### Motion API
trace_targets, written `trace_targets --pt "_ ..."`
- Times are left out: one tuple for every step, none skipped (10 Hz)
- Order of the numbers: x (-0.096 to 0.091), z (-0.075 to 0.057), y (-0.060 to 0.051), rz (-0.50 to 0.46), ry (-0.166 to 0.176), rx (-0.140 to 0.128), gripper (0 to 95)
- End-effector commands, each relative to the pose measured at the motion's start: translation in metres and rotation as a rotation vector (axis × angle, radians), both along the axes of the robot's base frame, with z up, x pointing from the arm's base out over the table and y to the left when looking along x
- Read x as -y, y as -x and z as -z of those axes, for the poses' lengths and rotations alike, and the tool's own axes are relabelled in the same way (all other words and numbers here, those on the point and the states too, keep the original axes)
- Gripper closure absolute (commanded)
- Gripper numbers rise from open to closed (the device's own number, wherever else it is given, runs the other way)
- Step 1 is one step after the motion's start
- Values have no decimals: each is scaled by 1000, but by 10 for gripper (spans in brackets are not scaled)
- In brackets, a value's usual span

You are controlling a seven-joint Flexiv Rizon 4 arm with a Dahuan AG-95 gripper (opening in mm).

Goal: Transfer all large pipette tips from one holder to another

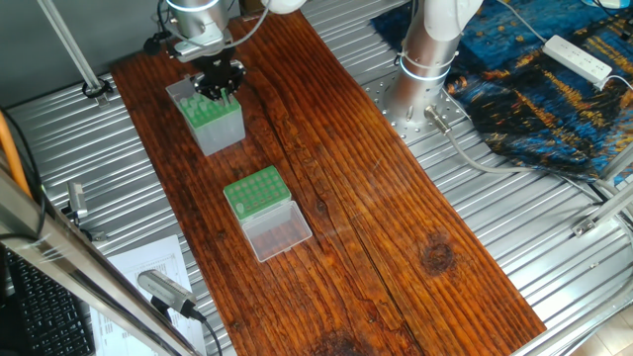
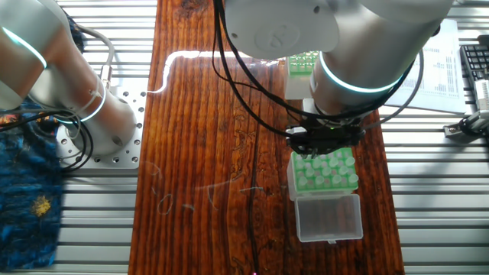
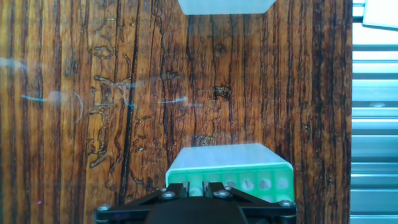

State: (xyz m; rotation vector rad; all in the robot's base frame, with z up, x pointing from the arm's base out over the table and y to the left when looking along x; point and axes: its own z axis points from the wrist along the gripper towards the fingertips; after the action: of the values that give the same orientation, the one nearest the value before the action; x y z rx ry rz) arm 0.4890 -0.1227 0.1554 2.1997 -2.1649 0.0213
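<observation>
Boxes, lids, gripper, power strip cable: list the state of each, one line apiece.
Taller grey-sided box: upright, lid open, green plate under the gripper.
Low green rack: upright on the wood.
Clear lid: swung open, lying flat beside the low green rack.
Gripper: directly over the taller grey-sided box, nearly shut.
Power strip: on patterned cloth, cable attached.

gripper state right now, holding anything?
gripper: low over the taller grey-sided box, nearly shut; whether it holds a tip cannot be told.
</observation>
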Motion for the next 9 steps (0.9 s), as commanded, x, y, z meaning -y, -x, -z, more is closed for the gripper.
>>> trace_targets --pt "0 -2 1 -2 0 0 950" --pt "-1 -4 2 -2 0 0 950" --pt "-1 -5 2 -2 0 0 950" --pt "-1 -7 1 -1 0 -1 950" --pt "-1 -8 0 -1 0 -2 950" --pt "-1 -9 -1 -1 0 -3 950" --pt "-2 -12 -3 -7 2 -5 950" --pt "-2 -14 -5 -7 2 -8 950" --pt "-2 -15 -5 -6 2 -9 950"
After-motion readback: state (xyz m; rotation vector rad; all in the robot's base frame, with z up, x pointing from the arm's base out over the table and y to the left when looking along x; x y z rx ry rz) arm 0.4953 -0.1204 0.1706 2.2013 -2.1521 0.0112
